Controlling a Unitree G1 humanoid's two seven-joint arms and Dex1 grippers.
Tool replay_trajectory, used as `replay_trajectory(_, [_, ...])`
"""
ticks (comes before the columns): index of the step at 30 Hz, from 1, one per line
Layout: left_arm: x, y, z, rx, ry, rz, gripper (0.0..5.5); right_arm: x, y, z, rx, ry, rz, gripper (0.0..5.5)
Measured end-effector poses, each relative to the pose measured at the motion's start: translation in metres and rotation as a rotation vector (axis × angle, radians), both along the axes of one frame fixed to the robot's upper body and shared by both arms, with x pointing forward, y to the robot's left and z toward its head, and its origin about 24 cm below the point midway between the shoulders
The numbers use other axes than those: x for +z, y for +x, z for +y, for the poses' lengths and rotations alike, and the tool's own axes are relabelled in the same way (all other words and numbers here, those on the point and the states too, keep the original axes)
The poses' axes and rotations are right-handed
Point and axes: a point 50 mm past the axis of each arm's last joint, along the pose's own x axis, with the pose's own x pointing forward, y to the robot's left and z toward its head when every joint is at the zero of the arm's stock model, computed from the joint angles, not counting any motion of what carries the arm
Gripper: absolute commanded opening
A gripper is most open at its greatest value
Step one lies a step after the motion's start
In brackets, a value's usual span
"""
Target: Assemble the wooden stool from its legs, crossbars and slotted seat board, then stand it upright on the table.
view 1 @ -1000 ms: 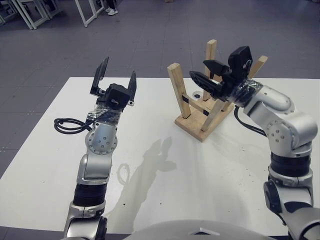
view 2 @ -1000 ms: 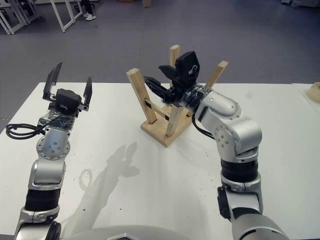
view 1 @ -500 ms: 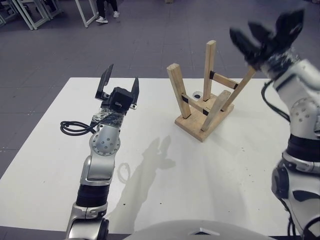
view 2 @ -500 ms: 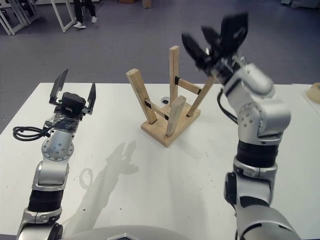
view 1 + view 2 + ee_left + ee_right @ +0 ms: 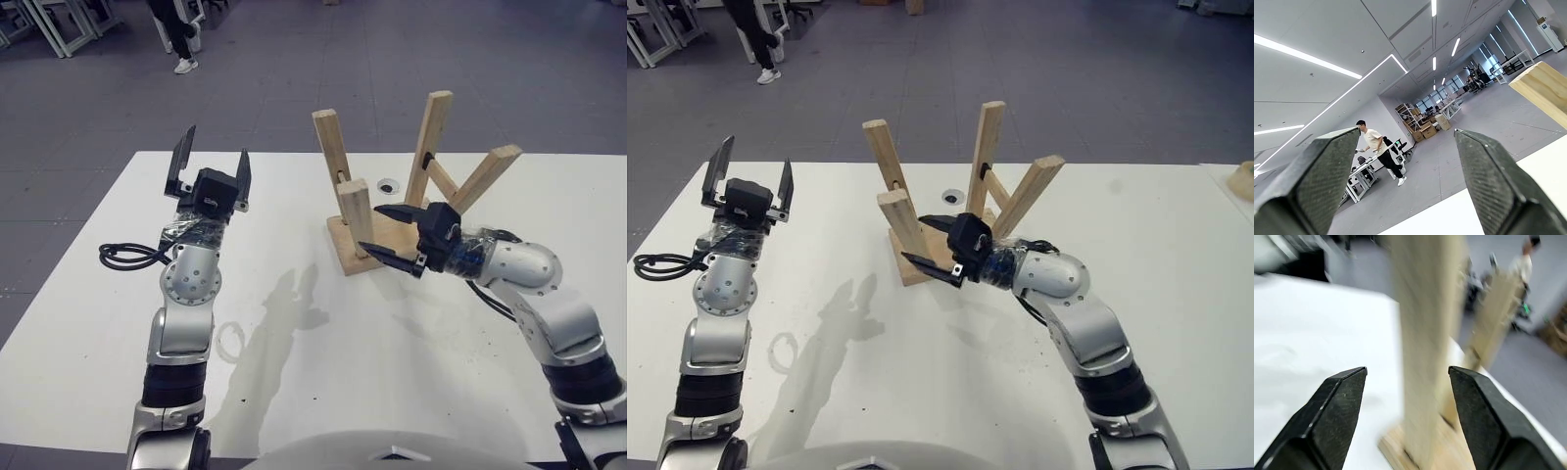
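A leg (image 5: 355,213) of the upturned stool (image 5: 431,137), upright, is being framed just ahead of the wide-spread right gripper (image 5: 370,227) (left gripper (image 5: 216,147), also wide, well apart)

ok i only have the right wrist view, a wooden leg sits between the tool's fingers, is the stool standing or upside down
observer: upside down. The stool rests on its seat board on the table, with all four legs pointing up.
operator: which leg am i on
observer: the near leg, the one closest to the robot. The right tool comes at it from the robot's right side.
operator: and the left tool
observer: the left tool is open and holds nothing. It is raised above the left part of the table, well apart from the stool.
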Motion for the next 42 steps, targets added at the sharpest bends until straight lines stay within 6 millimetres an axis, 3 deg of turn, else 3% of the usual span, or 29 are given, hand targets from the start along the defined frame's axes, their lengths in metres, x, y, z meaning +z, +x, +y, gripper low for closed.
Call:
replay_trajectory(3, [-0.001, 0.0, 0.002, 0.005, -0.006, 0.006, 3.55, -0.006, -0.004, -0.009, -0.002, -0.061, 0.045, 3.07])
replay_trajectory(7, [-0.005, 0.001, 0.005, 0.008, -0.036, 0.025, 3.55, -0.021, -0.007, -0.037, -0.039, -0.174, 0.159, 3.07])
replay_trajectory(9, [-0.013, 0.003, 0.008, -0.052, -0.154, 0.105, 3.55, -0.032, -0.004, -0.057, -0.099, -0.199, 0.231, 3.07])
replay_trajectory(12, [-0.034, 0.007, 0.009, -0.2, -0.348, 0.304, 3.55, -0.049, 0.013, -0.105, -0.312, -0.268, 0.32, 3.07])
replay_trajectory(15, [-0.04, 0.008, 0.021, -0.164, -0.359, 0.359, 3.55, -0.055, 0.029, -0.134, -0.497, -0.342, 0.308, 3.07])
replay_trajectory(18, [-0.052, 0.011, 0.025, -0.09, -0.349, 0.422, 3.55, -0.054, 0.054, -0.146, -0.678, -0.333, 0.249, 3.07])
replay_trajectory(20, [-0.069, 0.016, 0.012, -0.106, -0.325, 0.503, 3.55, -0.056, 0.072, -0.142, -0.765, -0.267, 0.214, 3.07])
replay_trajectory(23, [-0.08, 0.044, -0.031, -0.195, -0.319, 0.577, 3.55, -0.064, 0.092, -0.129, -0.802, -0.215, 0.191, 3.07])
replay_trajectory(26, [-0.08, 0.063, -0.068, -0.268, -0.29, 0.617, 3.55, -0.076, 0.099, -0.11, -0.747, -0.199, 0.204, 3.07])
replay_trajectory(28, [-0.086, 0.062, -0.078, -0.302, -0.282, 0.66, 3.55, -0.079, 0.099, -0.097, -0.68, -0.19, 0.21, 3.07])
replay_trajectory(30, [-0.089, 0.058, -0.078, -0.328, -0.274, 0.715, 3.55, -0.075, 0.098, -0.09, -0.635, -0.183, 0.192, 3.07])
replay_trajectory(34, [-0.106, 0.028, -0.064, -0.384, -0.282, 0.859, 3.55, -0.07, 0.091, -0.078, -0.563, -0.163, 0.179, 3.07])
replay_trajectory(39, [-0.091, 0.001, -0.062, -0.544, -0.278, 0.915, 3.55, -0.066, 0.075, -0.054, -0.449, -0.106, 0.203, 3.07])
replay_trajectory(42, [-0.09, -0.016, -0.052, -0.559, -0.253, 0.98, 3.55, -0.072, 0.061, -0.047, -0.39, -0.103, 0.241, 3.07])
